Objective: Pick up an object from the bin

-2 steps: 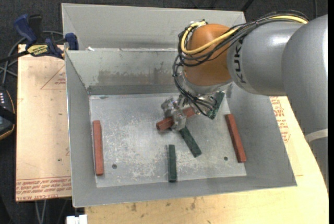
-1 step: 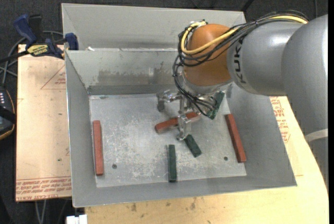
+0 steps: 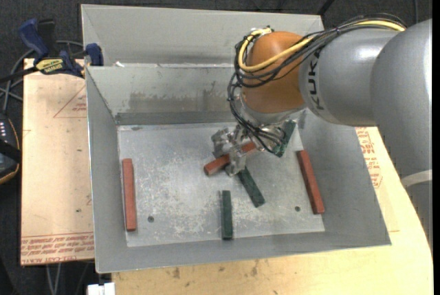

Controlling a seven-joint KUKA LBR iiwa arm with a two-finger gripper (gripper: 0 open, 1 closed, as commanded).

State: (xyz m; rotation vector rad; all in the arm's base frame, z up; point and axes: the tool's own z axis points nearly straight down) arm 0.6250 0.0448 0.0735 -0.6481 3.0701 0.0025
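Note:
My gripper [image 3: 232,151] is down near the bin floor, a little right of the middle. A short red block [image 3: 215,166] lies right under it, with its left end sticking out toward the lower left. The block looks tilted, and its middle is hidden by the gripper. A dark green bar [image 3: 251,189] lies aslant just below and right of the gripper. A second dark green bar [image 3: 225,214] lies upright near the front wall.
A long red bar [image 3: 128,194] lies along the left wall and another long red bar [image 3: 310,181] along the right wall. The arm with its orange cover and cables hangs over the bin's back right.

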